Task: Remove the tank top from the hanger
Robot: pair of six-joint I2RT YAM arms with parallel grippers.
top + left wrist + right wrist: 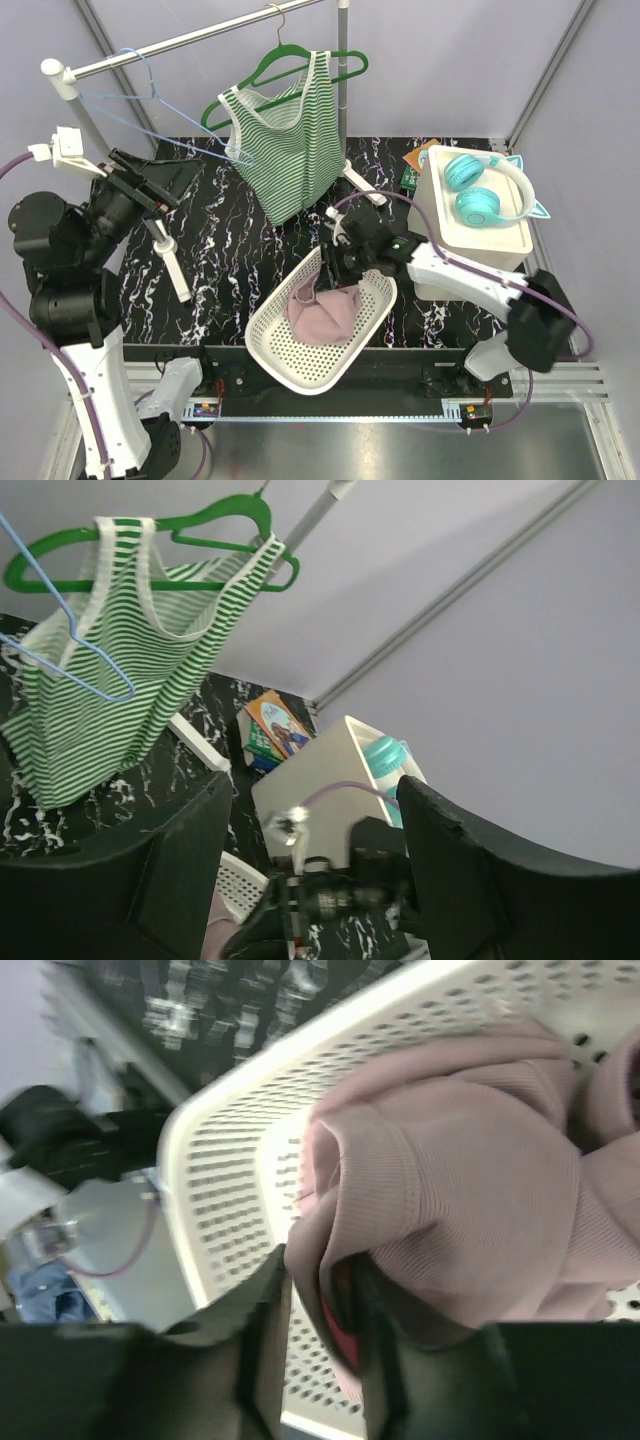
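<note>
Right gripper (322,1310), closest to its own wrist lens: fingers (262,1360) drawn narrow, with a fold of pink cloth (450,1190) pinched between them, as far as I can read it

Basket (262,322): white, perforated, tilted, at the near edge of the table (230,250). Right gripper sits over its far rim, and the pink cloth lies inside

Left gripper (310,880): fingers (185,880) spread wide, nothing between them. I see it raised at the left side, facing the garment and well apart from it

Tank top (290,150): green and white stripes, hanging on the hanger (345,66) at the back middle. Both straps are over the hanger's shoulders in the left wrist view, and the hem hangs down near the table. Neither gripper touches it

Hanger: green, hooked on the rail (190,38), tilted, left end lower

Blue hanger (135,105): bare wire, on the same rail to the left. Its lower corner crosses the tank top's left edge in my top view, but I cannot tell whether they touch

Box (480,235): white, at the right rear of the table, with teal headphones (480,185) on top

Book (410,168): small, behind the box's left corner
</note>
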